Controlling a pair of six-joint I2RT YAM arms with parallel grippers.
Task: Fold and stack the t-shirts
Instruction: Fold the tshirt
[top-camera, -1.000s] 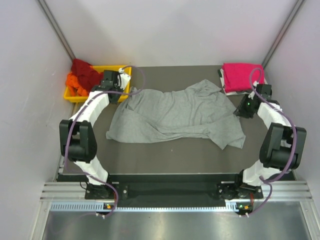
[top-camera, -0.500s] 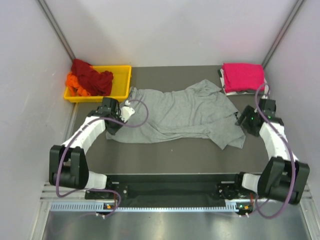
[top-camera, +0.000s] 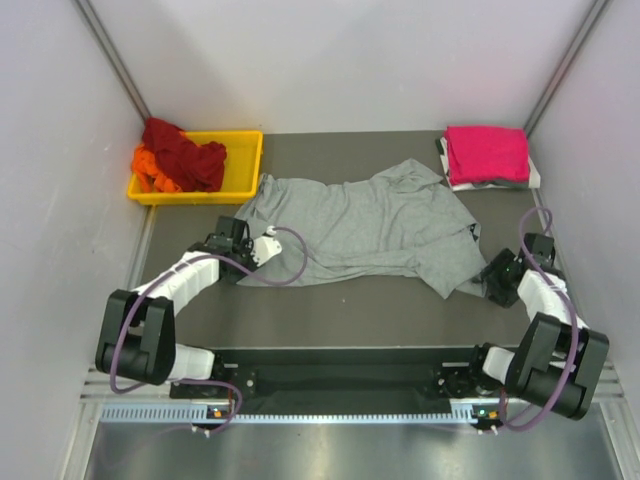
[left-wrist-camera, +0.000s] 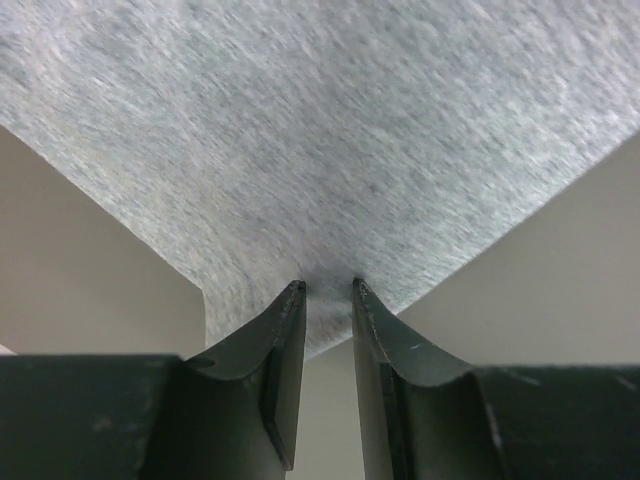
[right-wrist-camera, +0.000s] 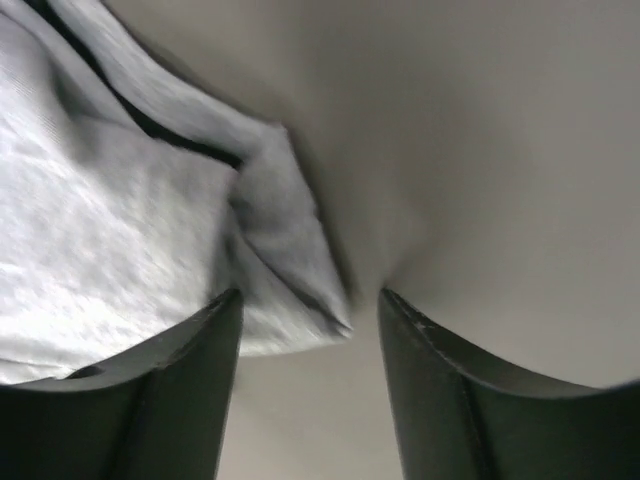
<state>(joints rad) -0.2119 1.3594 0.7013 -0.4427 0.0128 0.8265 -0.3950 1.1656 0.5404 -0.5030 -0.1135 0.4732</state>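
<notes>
A light grey t-shirt (top-camera: 350, 222) lies spread and wrinkled across the middle of the table. My left gripper (top-camera: 240, 258) is at its near-left corner. In the left wrist view the gripper (left-wrist-camera: 327, 288) is narrowly open, with the tip of the grey cloth (left-wrist-camera: 320, 130) lying at its fingertips. My right gripper (top-camera: 490, 280) sits at the shirt's near-right corner, open wide (right-wrist-camera: 310, 295), and a folded bit of the grey hem (right-wrist-camera: 285, 240) lies between its fingers. A folded magenta-pink t-shirt (top-camera: 487, 153) rests at the back right. Dark red (top-camera: 185, 150) and orange (top-camera: 150, 168) t-shirts are bunched in the yellow tray.
The yellow tray (top-camera: 245, 165) stands at the back left, close to the grey shirt's far-left edge. A white and black cloth (top-camera: 448, 178) shows under the pink shirt. Pale walls close in on both sides.
Both arms drew back from the far corners toward the near edge, leaving the grey shirt's far edge and sides about where they were. Both grippers then opened and are now closing on the cloth.
</notes>
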